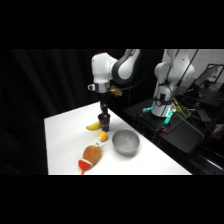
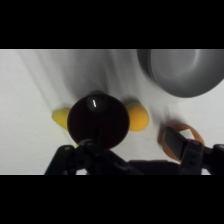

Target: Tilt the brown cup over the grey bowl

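The brown cup (image 1: 104, 120) stands upright under my gripper (image 1: 104, 113), on the table at its far side, and the gripper is open above it. From the wrist, the brown cup (image 2: 97, 120) is a large dark disc right above the black linkage (image 2: 95, 157) and the fingers overlap its lower edge. The grey bowl (image 1: 125, 142) stands on the table to the right of the cup and nearer the camera, a short gap away. Only part of the grey bowl (image 2: 185, 70) shows at the upper right of the wrist view.
A yellow banana (image 1: 93, 126) lies beside the cup, and one end sticks out from behind the cup in the wrist view. A small yellow fruit (image 1: 102, 136) and a brown-and-red plush toy (image 1: 90, 156) lie nearer the front. Dark equipment stands past the table's right edge (image 1: 165, 150).
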